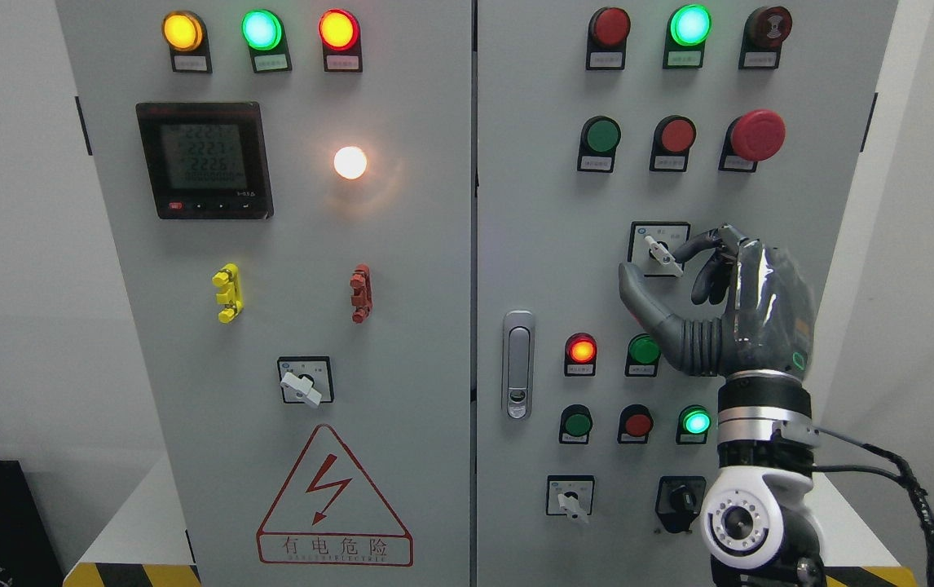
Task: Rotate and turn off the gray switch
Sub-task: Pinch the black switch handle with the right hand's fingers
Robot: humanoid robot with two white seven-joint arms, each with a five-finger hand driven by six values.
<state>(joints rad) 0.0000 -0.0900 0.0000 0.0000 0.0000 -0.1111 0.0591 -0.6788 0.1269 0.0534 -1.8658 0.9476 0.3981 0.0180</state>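
Observation:
The gray rotary switch sits on a square black-framed plate on the right cabinet door, at mid height. Its pale lever is tilted, running from upper left to lower right. My right hand rises from the lower right and is curled around the switch. The index fingertip touches the lever's right side. The thumb lies at the plate's lower left edge. The other fingers are curled behind the index. My left arm is not in view.
A similar gray switch is on the left door and another at the right door's bottom, beside a black key switch. Push buttons and lit lamps surround the hand. A red emergency button is above, a door handle to the left.

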